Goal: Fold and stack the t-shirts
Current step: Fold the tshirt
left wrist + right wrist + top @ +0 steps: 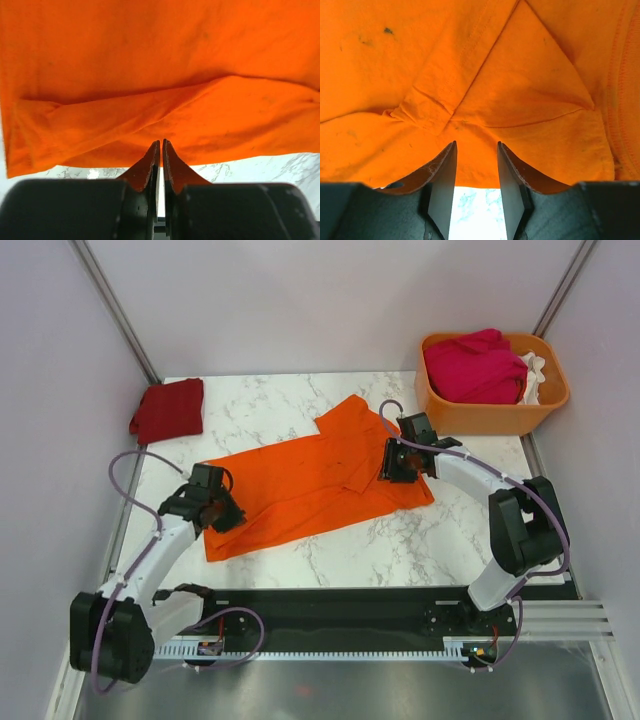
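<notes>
Orange cloth dominates: a bright orange t-shirt [300, 490] lies spread flat and askew on the white marbled surface [400, 540], reaching from one hand to the other.

The left hand [161, 145] sits at the shirt's left end. It is clenched, its two fingers pressed almost together with only a thin slit between them. Their tips hover above the near hem, and a raised fold of cloth runs away from the tips to both sides. The rest of the shirt spreads ahead of this hand, and a strip of bare marble shows just behind the fingertips.

The right hand [476, 145] sits at the shirt's right end and is released. Its fingers stand clearly apart and grasp nothing. Their tips hover at the shirt's near edge, where a sleeve lies folded in a triangle just ahead of them. Marble shows through the gap behind the tips.

A dark red t-shirt [168, 410] lies folded into a small square far ahead of the left hand and a little to its left, at the far corner of the surface. It is apart from the orange one.

A rigid orange plastic basket [490, 418] stands ahead of the right hand and to its right, at the other far corner. A heaped magenta t-shirt [475, 368] lies in it, with a white t-shirt [533, 375] tucked against its right side.
</notes>
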Action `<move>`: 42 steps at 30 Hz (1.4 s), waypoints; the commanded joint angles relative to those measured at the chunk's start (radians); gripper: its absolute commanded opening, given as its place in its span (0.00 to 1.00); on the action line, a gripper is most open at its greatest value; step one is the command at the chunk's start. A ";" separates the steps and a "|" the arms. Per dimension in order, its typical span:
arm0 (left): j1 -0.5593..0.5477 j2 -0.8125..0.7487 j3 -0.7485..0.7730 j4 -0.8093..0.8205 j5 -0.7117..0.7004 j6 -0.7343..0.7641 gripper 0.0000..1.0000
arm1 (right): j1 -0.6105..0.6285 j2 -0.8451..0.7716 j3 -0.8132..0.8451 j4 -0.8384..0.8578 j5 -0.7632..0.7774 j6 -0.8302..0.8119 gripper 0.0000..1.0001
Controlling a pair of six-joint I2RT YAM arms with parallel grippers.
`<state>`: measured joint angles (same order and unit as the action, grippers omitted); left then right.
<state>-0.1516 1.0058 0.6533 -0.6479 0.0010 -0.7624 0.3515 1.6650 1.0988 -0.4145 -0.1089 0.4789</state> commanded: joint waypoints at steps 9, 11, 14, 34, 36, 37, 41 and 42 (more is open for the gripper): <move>-0.230 0.229 0.040 0.071 -0.148 -0.097 0.09 | 0.000 -0.034 -0.030 0.062 -0.020 -0.017 0.45; -0.249 0.253 0.031 0.073 -0.191 -0.113 0.10 | 0.001 -0.031 -0.033 0.062 -0.021 -0.017 0.45; -0.250 0.267 0.026 0.073 -0.258 -0.111 0.10 | 0.000 -0.033 -0.033 0.060 -0.023 -0.020 0.45; -0.048 0.482 0.299 0.011 -0.380 0.041 0.13 | -0.019 -0.070 -0.031 0.034 -0.002 -0.059 0.45; -0.065 0.409 0.302 0.014 -0.378 0.049 0.13 | -0.023 -0.083 -0.027 0.034 0.002 -0.066 0.45; -0.071 0.383 0.299 0.013 -0.371 0.052 0.13 | -0.022 -0.083 -0.024 0.037 -0.006 -0.068 0.45; -0.111 0.263 0.243 0.014 -0.300 0.037 0.15 | -0.022 -0.047 -0.030 0.075 -0.093 -0.040 0.46; -0.121 0.234 0.197 0.013 -0.280 0.028 0.15 | -0.020 -0.028 -0.033 0.086 -0.106 -0.034 0.46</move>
<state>-0.2485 1.3212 0.9035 -0.6270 -0.3351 -0.7464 0.3302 1.6245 1.0645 -0.3740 -0.1516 0.4339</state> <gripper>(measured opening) 0.143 0.455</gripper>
